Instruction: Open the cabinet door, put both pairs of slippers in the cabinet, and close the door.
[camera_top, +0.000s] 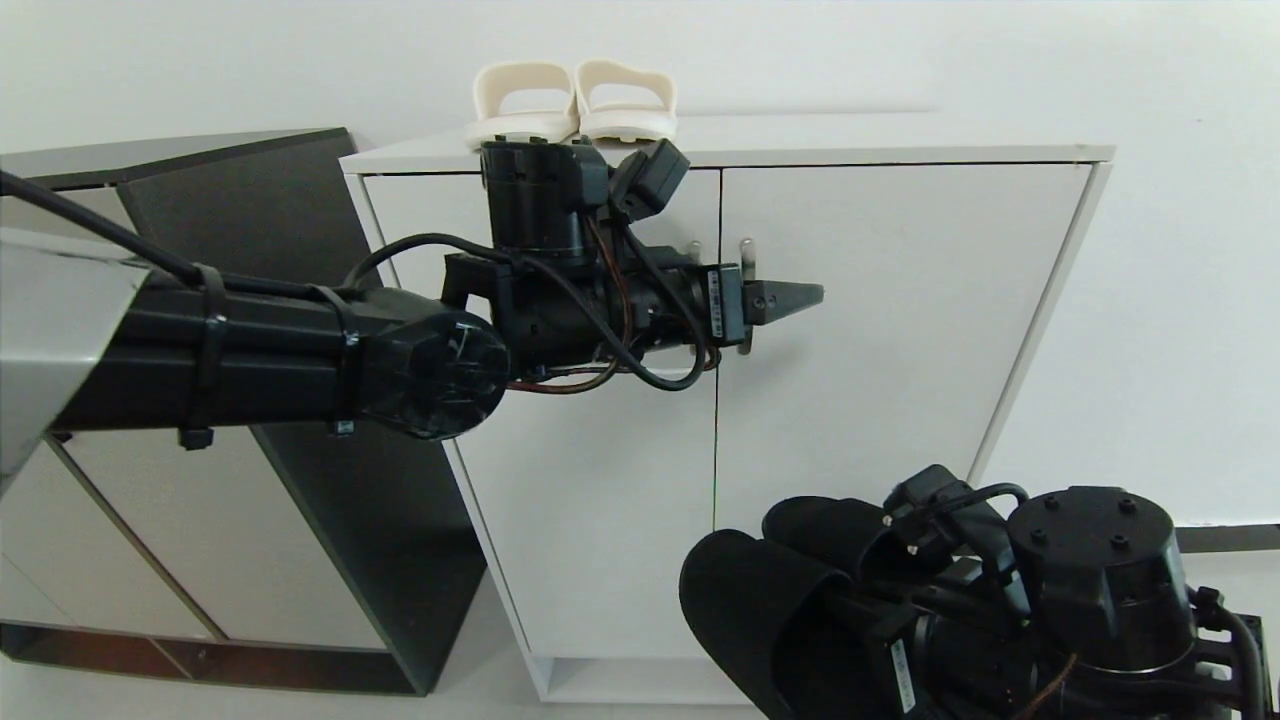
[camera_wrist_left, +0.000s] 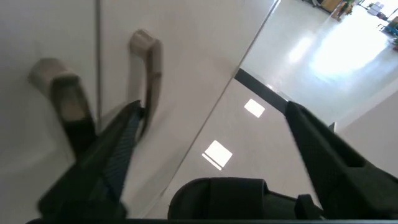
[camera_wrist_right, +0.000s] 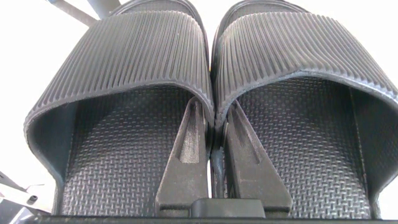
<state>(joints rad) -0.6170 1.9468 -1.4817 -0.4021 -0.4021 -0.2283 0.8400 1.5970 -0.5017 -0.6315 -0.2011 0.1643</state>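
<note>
Two cabinet doors (camera_top: 880, 330) shut, white slippers (camera_top: 572, 100) atop, black pair (camera_top: 770, 590) in right pincer (camera_wrist_right: 210, 118)

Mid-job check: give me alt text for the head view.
The left tool sits open at the right door handle of the closed white cabinet. On its top rest white slippers; the right tool holds black slippers, low right.

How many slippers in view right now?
4. Two white slippers side by side on the cabinet top. Two black slippers clamped together in the right gripper, low in front of the closed cabinet. More could be hidden inside.
</note>
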